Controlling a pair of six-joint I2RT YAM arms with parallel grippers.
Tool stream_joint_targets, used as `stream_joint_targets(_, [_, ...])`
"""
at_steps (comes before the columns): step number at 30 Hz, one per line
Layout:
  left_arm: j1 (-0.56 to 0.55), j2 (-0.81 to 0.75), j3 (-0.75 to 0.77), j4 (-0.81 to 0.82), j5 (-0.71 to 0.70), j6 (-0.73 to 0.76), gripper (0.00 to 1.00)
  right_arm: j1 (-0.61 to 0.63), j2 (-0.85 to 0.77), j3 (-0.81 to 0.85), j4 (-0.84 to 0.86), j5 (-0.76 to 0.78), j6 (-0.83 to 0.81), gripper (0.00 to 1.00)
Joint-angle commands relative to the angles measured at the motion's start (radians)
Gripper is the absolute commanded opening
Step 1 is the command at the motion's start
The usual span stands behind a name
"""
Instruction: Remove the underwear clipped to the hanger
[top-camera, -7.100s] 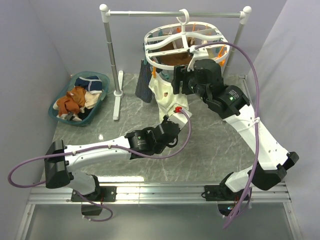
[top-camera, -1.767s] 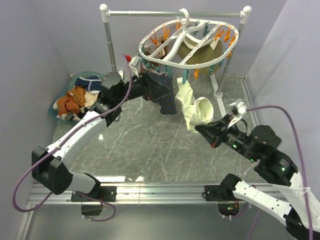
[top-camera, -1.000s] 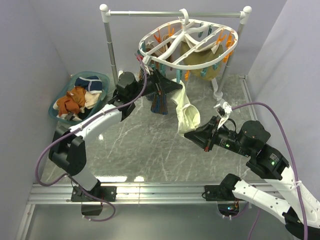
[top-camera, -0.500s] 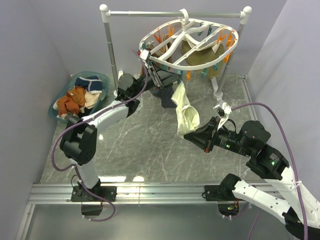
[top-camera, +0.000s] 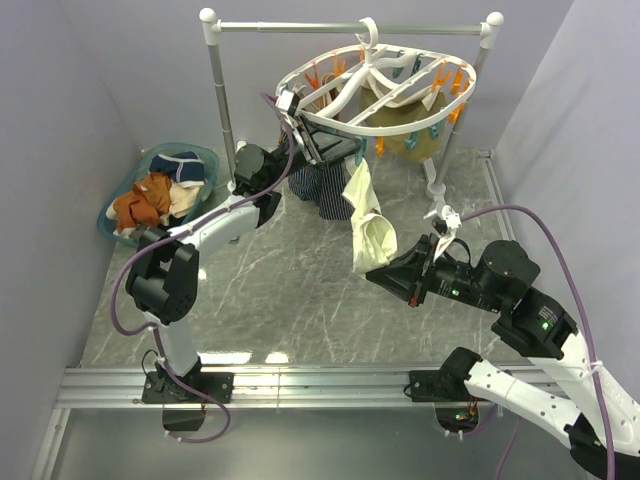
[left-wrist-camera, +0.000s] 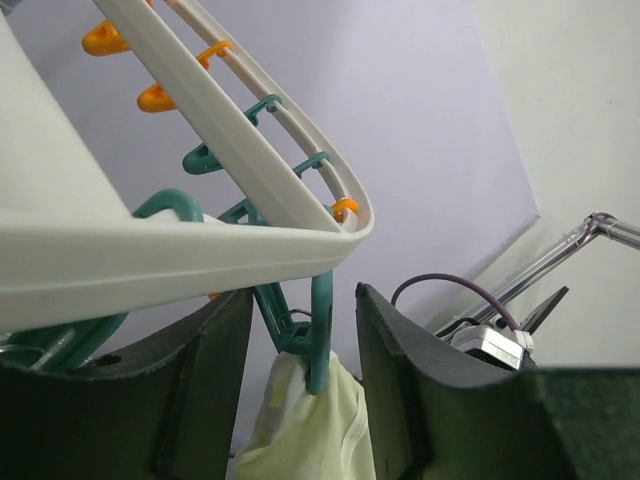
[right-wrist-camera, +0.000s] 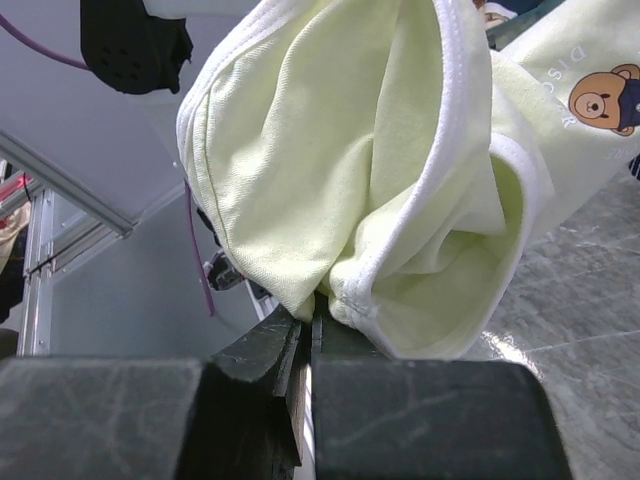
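Right gripper (right-wrist-camera: 310, 318) clamps cream underwear (right-wrist-camera: 330, 150) — left gripper (left-wrist-camera: 300, 300) gapes around its teal clothespin (left-wrist-camera: 321, 335).

White oval hanger (top-camera: 372, 62) hangs by its hook, left side lower, with orange and teal pegs round the rim; cream pair (top-camera: 367, 225), bear print, is clipped by a teal peg (left-wrist-camera: 320, 335) at the near rim and stretched down-right, dark striped pair (top-camera: 325, 190) hangs under the left end, tan pair (top-camera: 405, 125) under the far right.
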Motion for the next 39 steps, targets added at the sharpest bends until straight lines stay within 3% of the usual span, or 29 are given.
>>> stream_joint_targets(1, [0.001, 0.013, 0.045, 0.081, 0.027, -0.027, 0.5, -0.007, 0.01, 0.034, 0.038, -0.035, 0.004, 0.0])
stream_joint_targets(8, [0.001, 0.037, 0.053, 0.133, 0.055, -0.073, 0.3, -0.007, 0.017, 0.028, 0.051, -0.039, 0.007, 0.0])
stream_joint_targets(13, [0.001, 0.054, 0.057, 0.158, 0.058, -0.101, 0.27, -0.007, 0.028, 0.023, 0.057, -0.049, 0.006, 0.0])
stream_joint_targets(14, [0.001, 0.056, 0.062, 0.156, 0.058, -0.099, 0.24, -0.007, 0.031, 0.023, 0.058, -0.049, 0.006, 0.0])
stream_joint_targets(15, [0.001, 0.056, 0.067, 0.15, 0.06, -0.099, 0.09, -0.008, 0.033, 0.022, 0.058, -0.049, 0.006, 0.0])
stream_joint_targets(17, [0.001, 0.057, 0.073, 0.144, 0.064, -0.095, 0.0, -0.007, 0.033, 0.02, 0.063, -0.052, 0.006, 0.0])
stream_joint_targets(22, [0.001, 0.056, 0.077, 0.118, 0.07, -0.087, 0.01, -0.007, 0.033, 0.02, 0.064, -0.041, 0.004, 0.0])
stream_joint_targets(23, [0.003, 0.054, 0.076, 0.11, 0.078, -0.078, 0.06, -0.004, 0.033, 0.02, 0.063, -0.039, 0.004, 0.0])
stream_joint_targets(24, [0.003, 0.048, 0.073, 0.099, 0.081, -0.072, 0.29, -0.007, 0.034, 0.022, 0.061, -0.038, 0.004, 0.0])
stream_joint_targets(26, [0.003, 0.016, 0.039, 0.055, 0.087, -0.035, 0.5, -0.007, 0.031, 0.02, 0.057, -0.035, 0.003, 0.0])
stream_joint_targets(27, [0.004, -0.001, 0.024, 0.024, 0.087, -0.014, 0.77, -0.007, 0.031, 0.019, 0.054, -0.033, 0.003, 0.0])
stream_joint_targets(30, [0.01, -0.083, -0.048, -0.124, 0.069, 0.101, 0.98, -0.007, 0.024, 0.007, 0.06, -0.026, 0.007, 0.0])
stream_joint_targets(39, [0.024, -0.33, -0.203, -0.577, -0.049, 0.457, 1.0, -0.01, 0.054, 0.017, 0.061, -0.006, -0.005, 0.0])
